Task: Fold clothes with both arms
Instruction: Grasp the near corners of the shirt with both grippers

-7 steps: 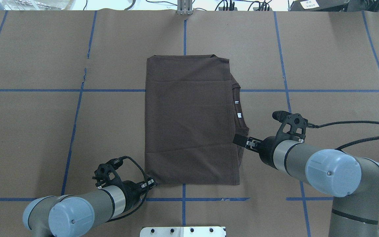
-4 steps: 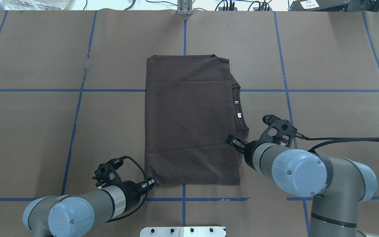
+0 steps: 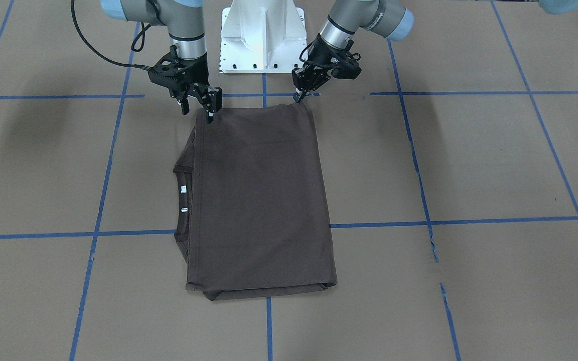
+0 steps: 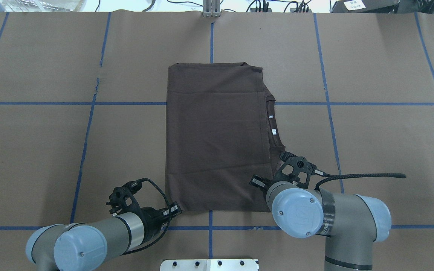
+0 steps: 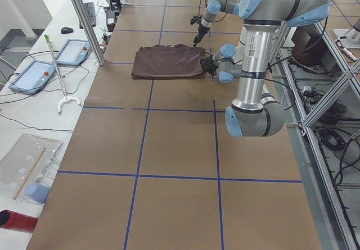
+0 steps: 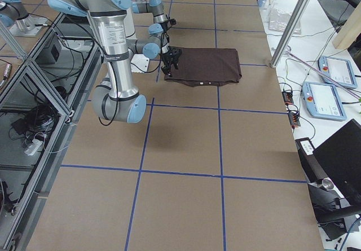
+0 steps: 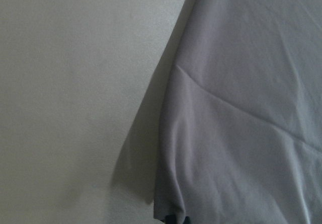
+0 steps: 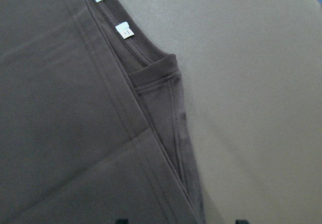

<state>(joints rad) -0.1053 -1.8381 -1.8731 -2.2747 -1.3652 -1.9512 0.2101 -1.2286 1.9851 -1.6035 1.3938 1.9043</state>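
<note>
while both arms reach in low from the robot's side, the brown t-shirt (image 4: 217,139) lies flat near the middle of the table (image 4: 382,131), folded into a tall rectangle that crosses the blue tape lines (image 4: 126,103). its collar (image 8: 146,53) peeks out along the edge on the robot's right, with two small white labels (image 8: 124,29) showing just inside it. the left gripper (image 4: 174,210) sits at the shirt's near corner on the robot's left. from across the table its fingers look pinched together right on that corner, and the left wrist camera shows the cloth's tip running down to the dark fingertips (image 7: 176,219) at the bottom edge of its view. the right gripper (image 3: 197,114) hangs over the other near corner, at the collar side, with its two fingers spread apart and nothing between them. i can't tell whether they touch the cloth. in the right wrist camera those fingertips show as two dark tabs set wide, with the shirt's layered edge and a stitched hem beyond them. the white base (image 3: 261,35) stands behind both grippers.
</note>
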